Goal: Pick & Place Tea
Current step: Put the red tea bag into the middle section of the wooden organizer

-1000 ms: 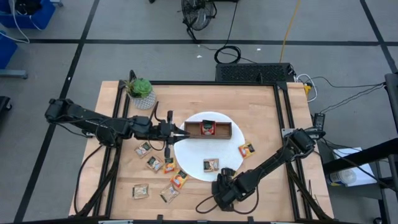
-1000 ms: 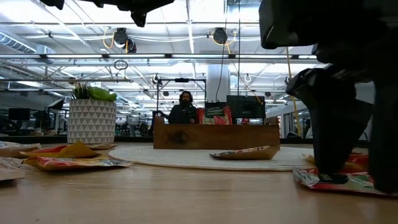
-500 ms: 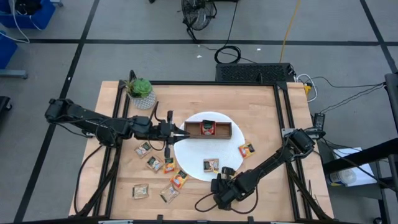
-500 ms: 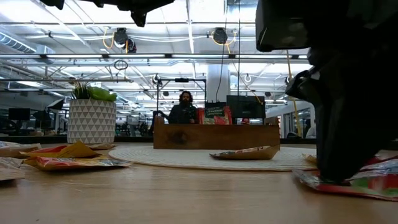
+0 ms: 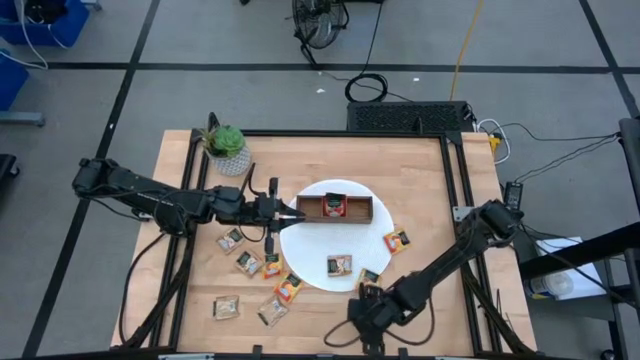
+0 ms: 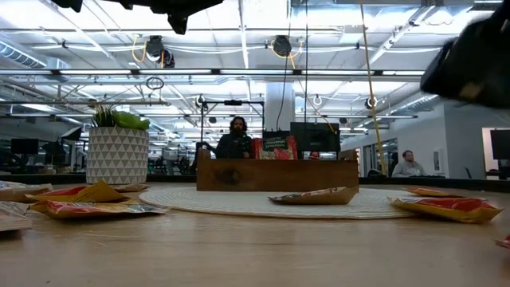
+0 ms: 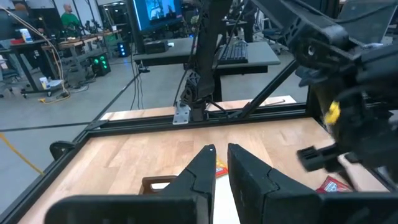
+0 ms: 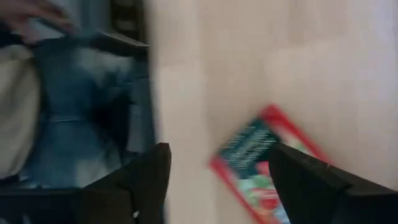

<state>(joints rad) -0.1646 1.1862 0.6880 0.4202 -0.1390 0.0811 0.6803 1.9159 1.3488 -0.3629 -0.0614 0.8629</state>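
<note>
High view: right hand [image 5: 366,322] at the tabletop's [image 5: 420,170] near edge; left hand [image 5: 297,213] at the white plate's [image 5: 310,262] left rim, fingers nearly together, empty. Right wrist view: fingers [image 8: 146,177] apart, red tea sachet [image 8: 264,163] lying between them, ungripped.

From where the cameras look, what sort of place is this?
Probably a large open robotics lab or workshop. Beyond the wooden table there are exposed ceiling trusses with ducts, rows of desks with monitors, and people working at them.
</note>
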